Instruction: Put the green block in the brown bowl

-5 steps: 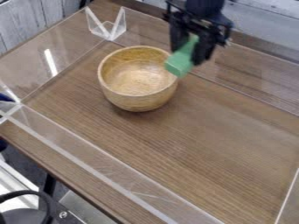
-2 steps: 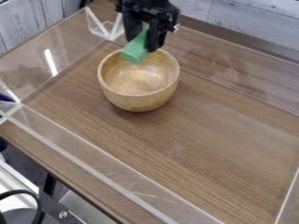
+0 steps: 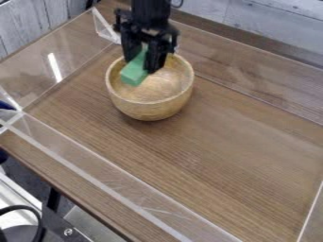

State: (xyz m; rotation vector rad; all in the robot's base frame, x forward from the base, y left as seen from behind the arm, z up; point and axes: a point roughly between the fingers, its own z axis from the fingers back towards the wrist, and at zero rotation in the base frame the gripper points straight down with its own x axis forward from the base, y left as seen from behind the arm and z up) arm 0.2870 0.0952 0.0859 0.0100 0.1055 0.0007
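The brown bowl (image 3: 151,95), round and light tan wood, stands on the table left of centre. My black gripper (image 3: 142,64) points straight down over the bowl's left half. It is shut on the green block (image 3: 134,70), a small bright green bar that hangs tilted between the fingers, just above the bowl's inside. The block's upper end is hidden by the fingers.
A wood-grain table (image 3: 214,142) is ringed by low clear acrylic walls (image 3: 76,161). A clear plastic bracket (image 3: 111,26) stands at the back left, behind the bowl. Slatted panels rise behind the table.
My gripper has carried the green block leftward and downward, from beside the bowl's right rim to over the bowl's inside. The bowl has stayed put.
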